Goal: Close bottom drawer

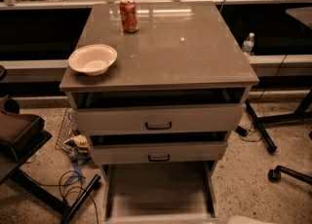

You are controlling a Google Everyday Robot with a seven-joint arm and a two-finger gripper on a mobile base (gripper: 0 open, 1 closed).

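The grey cabinet [161, 47] has three drawers. The top drawer [158, 119] and the middle drawer [158, 153] are each pulled out slightly and show black handles. The bottom drawer [161, 189] is pulled out far towards me. Its empty inside and side walls show, and its front runs along the lower edge of the view with the handle out of sight. My gripper is not in view. Only a pale rounded shape [247, 219], perhaps part of my arm, shows at the bottom right edge.
A white bowl [92, 59] and a red soda can [128, 15] stand on the cabinet top. A water bottle [248, 43] stands at the back right. Cables and a black stand [73, 196] lie on the floor at left. Chair legs with a caster [278, 172] are at right.
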